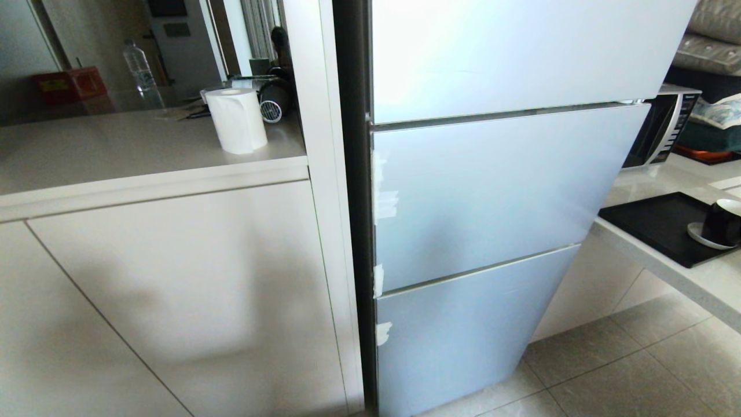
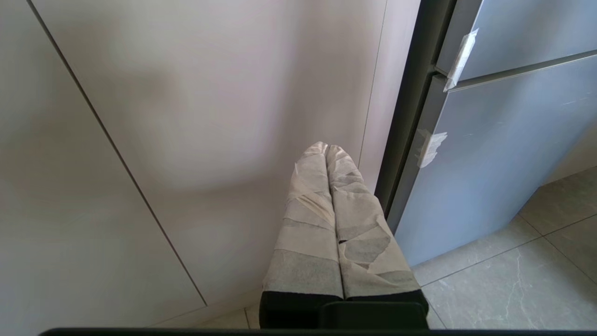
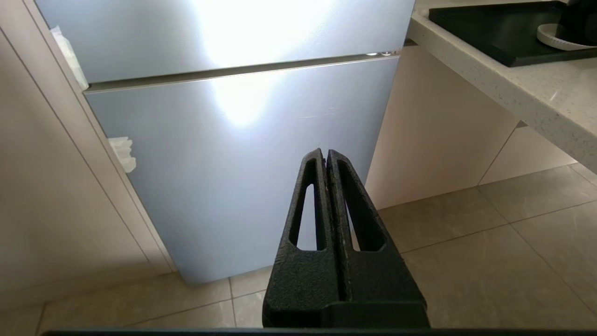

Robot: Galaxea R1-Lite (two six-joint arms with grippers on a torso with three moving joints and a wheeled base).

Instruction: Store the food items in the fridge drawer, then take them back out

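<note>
- The fridge (image 1: 486, 197) stands with all its pale blue doors closed, so the drawer and food are hidden from sight.
- Right gripper (image 3: 325, 156), fingers pressed together and empty, hangs low before the fridge's bottom door (image 3: 242, 154).
- Left gripper (image 2: 326, 149), tape-wrapped, pinched together and empty, faces the cabinet (image 2: 210, 116) beside the fridge.
- A paper roll (image 1: 236, 120) sits on the counter (image 1: 116, 147) beside the fridge.
</note>
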